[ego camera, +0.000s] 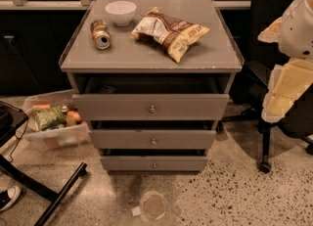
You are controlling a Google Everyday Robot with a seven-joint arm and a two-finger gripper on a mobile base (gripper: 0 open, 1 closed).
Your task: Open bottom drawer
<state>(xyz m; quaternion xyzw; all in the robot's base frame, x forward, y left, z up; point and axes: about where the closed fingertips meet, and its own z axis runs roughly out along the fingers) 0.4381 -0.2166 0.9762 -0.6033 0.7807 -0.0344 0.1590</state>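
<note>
Closest in, at the right edge, hangs the robot's white and cream arm with its gripper [286, 90], held high and well off to the side of the grey cabinet [146, 56]. It touches nothing, and it is fully open. It looks parked there to keep the drawer fronts in plain sight.

The bottom drawer [122, 164] sits lowest in the stack, just above the speckled floor, its small round knob [154, 165] centred on the front. A dark gap shows above it, but it seems shut or nearly so. The top drawer [112, 107] is drawn out far enough to show its inside, and the middle drawer [122, 139] seems out a little less. So the task looks unstarted: the gripper must drop low, come in at the front and close around that knob, not the matching one above.

On the cabinet top lie a tipped drink can [101, 34], a white bowl [120, 12] and a crisp bag [168, 32], all clear of the work. A clear bin [58, 139] of snacks stands at the left, and a black office chair [266, 10] behind the arm
</note>
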